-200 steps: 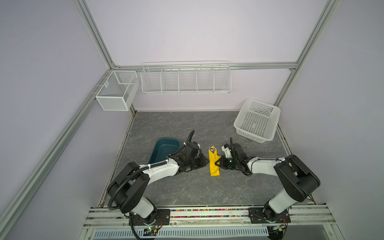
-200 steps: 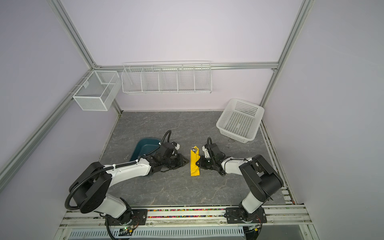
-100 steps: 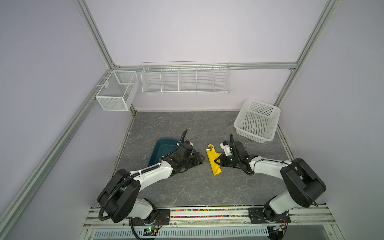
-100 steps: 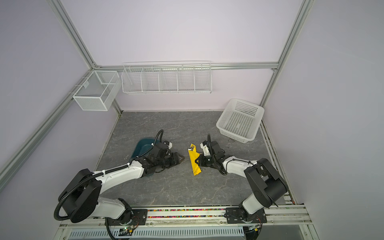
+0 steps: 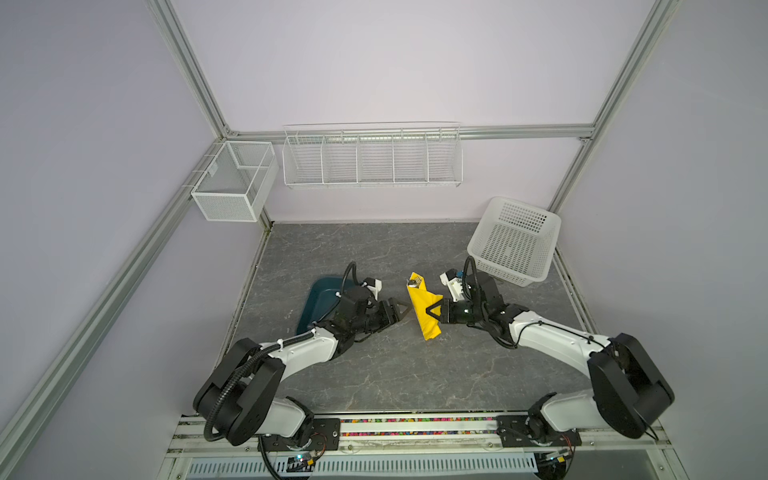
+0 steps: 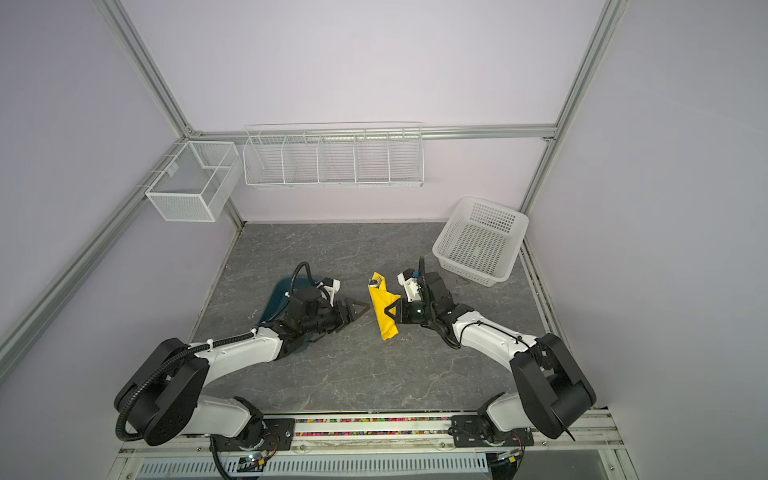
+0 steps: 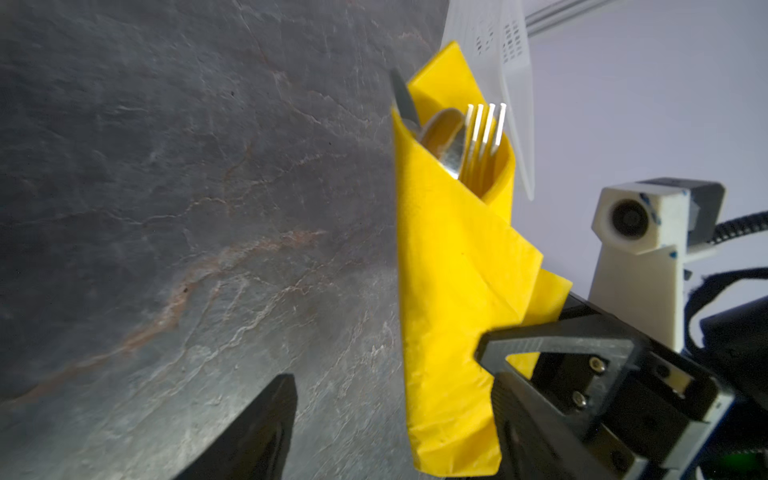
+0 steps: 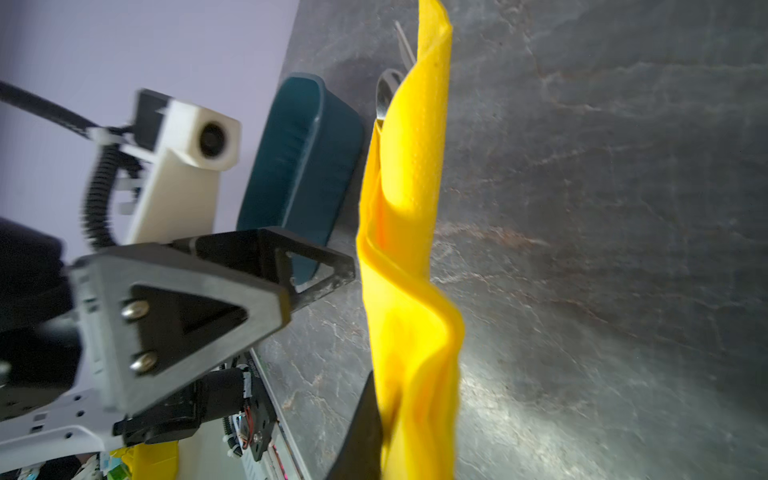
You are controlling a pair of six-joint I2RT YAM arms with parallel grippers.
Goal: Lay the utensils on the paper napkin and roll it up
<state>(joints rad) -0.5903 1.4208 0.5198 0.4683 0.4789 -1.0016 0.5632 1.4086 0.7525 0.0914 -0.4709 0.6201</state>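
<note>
The paper napkin (image 5: 424,309) (image 6: 384,309) is a narrow yellow bundle slanting across the middle of the table. The utensils (image 5: 413,284) (image 6: 375,283) stick out of its far end. The left wrist view shows the fork (image 7: 484,133), spoon (image 7: 444,137) and knife (image 7: 402,99) inside the roll (image 7: 449,291). My right gripper (image 5: 432,313) (image 6: 392,311) (image 8: 399,436) is shut on the napkin's (image 8: 409,232) right side. My left gripper (image 5: 402,311) (image 6: 359,309) stands open just left of the bundle, holding nothing; both fingers show.
A dark teal tray (image 5: 322,297) (image 6: 280,293) (image 8: 299,166) lies behind the left arm. A white perforated basket (image 5: 515,245) (image 6: 480,241) sits at the back right. Wire baskets (image 5: 372,160) (image 5: 232,187) hang on the walls.
My left gripper has opened, let go of the napkin and drawn back to the left. The right gripper kept its hold, and the bundle's far end has swung left.
</note>
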